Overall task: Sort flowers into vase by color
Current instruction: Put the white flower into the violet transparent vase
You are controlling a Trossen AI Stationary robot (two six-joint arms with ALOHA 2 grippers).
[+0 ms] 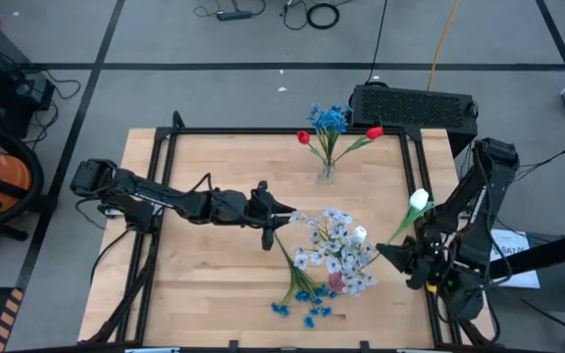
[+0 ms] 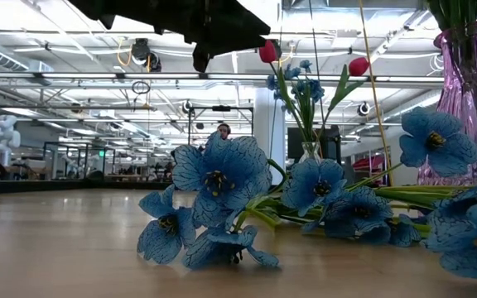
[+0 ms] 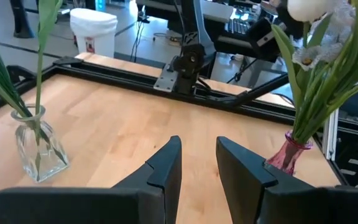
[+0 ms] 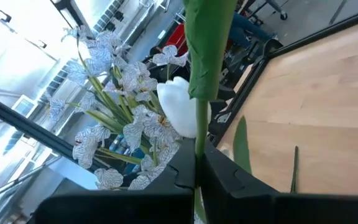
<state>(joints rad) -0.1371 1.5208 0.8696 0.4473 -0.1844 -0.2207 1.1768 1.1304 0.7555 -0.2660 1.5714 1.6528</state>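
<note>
My right gripper (image 1: 394,253) is at the table's right side, shut on a white tulip (image 1: 419,200) with a green stem. My left gripper (image 1: 284,218) hovers open over the table's middle, left of the pink vase (image 1: 336,281). That vase holds pale lavender-white flowers (image 1: 333,245) and a white tulip (image 1: 359,233). A clear vase (image 1: 327,174) near the far edge holds blue flowers (image 1: 329,119) and two red tulips (image 1: 304,136). Several blue flowers (image 2: 214,178) lie flat on the table near its near edge. In the left wrist view, my left gripper (image 3: 198,163) points between both vases. My right gripper pinches the white tulip's green stem (image 4: 197,146) between its two fingers, with the fingers lying across it. The fingers come from the table's right side. The tulip is lifted clear, its stem (image 1: 407,224) slanting up toward the far edge with the head on top.
A black metal frame (image 1: 263,131) runs round the wooden table top. A black box (image 1: 415,106) sits beyond the far right corner. Bare wood (image 1: 204,284) lies on the near left side. The pink vase (image 2: 462,99) stands close to the lying blue flowers.
</note>
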